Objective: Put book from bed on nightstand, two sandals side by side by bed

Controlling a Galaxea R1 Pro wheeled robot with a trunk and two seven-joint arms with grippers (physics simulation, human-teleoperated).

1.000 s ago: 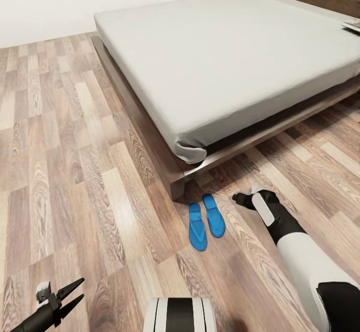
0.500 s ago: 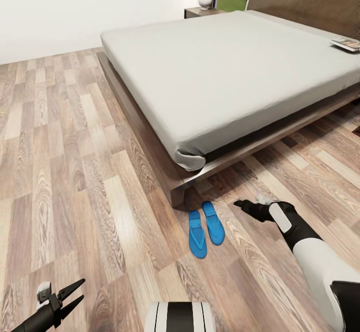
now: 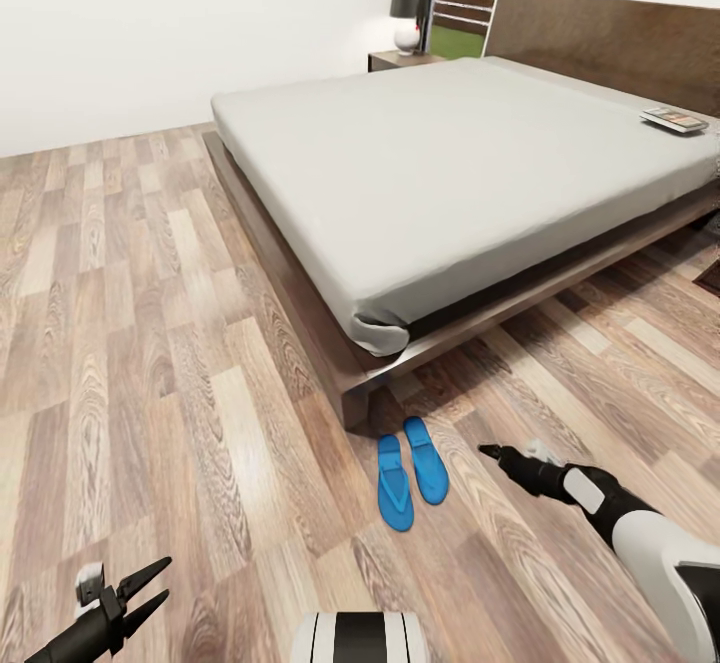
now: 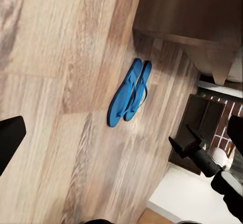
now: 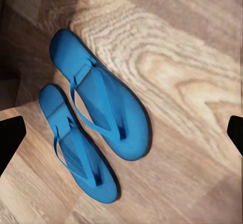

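The left gripper [image 3: 150, 591] hangs low over the wood floor [image 3: 120, 343], its fingers spread apart and holding nothing. The two sandals [image 3: 411, 468] lie side by side on the floor just beside the bed's [image 3: 450, 173] near corner. The right gripper [image 3: 492, 452] points at them from nearby, fingers parted wide and empty. The book [image 3: 675, 120] rests on the mattress near the headboard.

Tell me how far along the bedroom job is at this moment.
Done, it seems: the two sandals lie side by side on the floor by the bed corner. In hand: nothing; the right claw hovers beside them. Left: the book lies on the mattress, not yet on the nightstand.
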